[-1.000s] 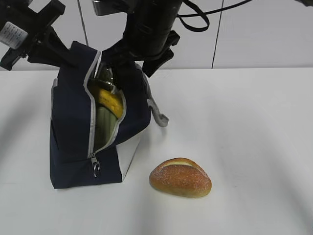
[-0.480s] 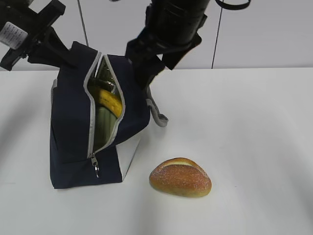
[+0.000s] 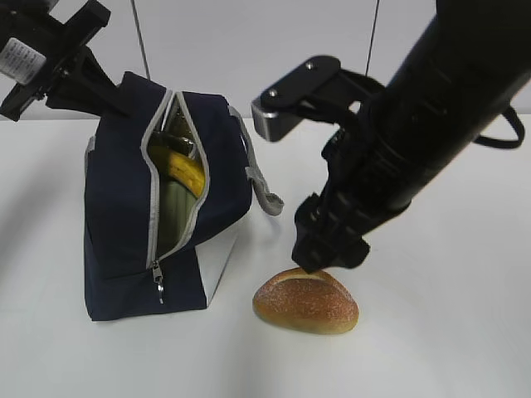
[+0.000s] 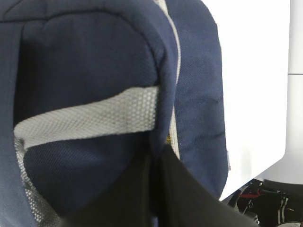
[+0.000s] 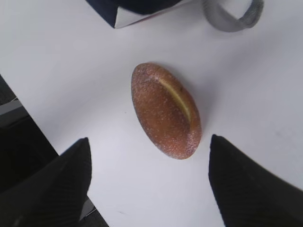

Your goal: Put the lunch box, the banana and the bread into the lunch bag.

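The navy lunch bag (image 3: 124,240) stands at the left with its zipper open. Inside it show the yellow banana (image 3: 187,172) and the sage-green lid of the lunch box (image 3: 170,214). The bread (image 3: 305,301) lies on the table to the right of the bag and also shows in the right wrist view (image 5: 165,109). My right gripper (image 3: 329,251) hangs open and empty well above the bread, its fingers (image 5: 59,182) apart. My left gripper (image 3: 106,93) is shut on the bag's top rear edge (image 4: 161,71) and holds it up.
A grey strap handle (image 3: 264,189) droops from the bag toward the bread; it also shows in the right wrist view (image 5: 232,16). The white tabletop (image 3: 440,207) runs to the right. The table's edge (image 5: 28,127) lies near the bread.
My right arm has left the bag's opening, swung right toward the bread, still well above it. The left gripper and the bag have not moved.
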`<action>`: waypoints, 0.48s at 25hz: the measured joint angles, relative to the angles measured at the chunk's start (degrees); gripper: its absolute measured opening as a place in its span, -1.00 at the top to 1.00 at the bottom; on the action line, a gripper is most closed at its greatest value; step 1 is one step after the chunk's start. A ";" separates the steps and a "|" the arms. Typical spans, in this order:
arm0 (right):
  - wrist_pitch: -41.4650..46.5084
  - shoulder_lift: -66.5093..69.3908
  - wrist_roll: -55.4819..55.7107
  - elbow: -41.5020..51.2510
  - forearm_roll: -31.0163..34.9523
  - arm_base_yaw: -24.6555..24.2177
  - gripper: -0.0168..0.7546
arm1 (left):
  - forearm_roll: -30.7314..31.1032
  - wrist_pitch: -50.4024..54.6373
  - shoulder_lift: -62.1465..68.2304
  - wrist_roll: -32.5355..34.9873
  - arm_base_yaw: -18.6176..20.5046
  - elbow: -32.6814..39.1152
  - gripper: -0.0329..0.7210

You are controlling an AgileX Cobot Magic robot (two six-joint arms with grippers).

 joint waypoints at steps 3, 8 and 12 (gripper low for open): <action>-5.11 -0.88 -2.96 6.56 1.91 0.00 -0.52 | 0.00 0.12 0.00 0.05 0.00 0.00 0.91; -10.55 0.54 -5.48 10.83 0.60 0.00 -0.52 | 0.00 0.36 0.00 0.43 0.00 0.00 0.91; -12.57 5.88 -5.64 10.83 -1.78 0.00 -0.52 | 0.00 0.44 0.00 0.48 0.00 0.00 0.91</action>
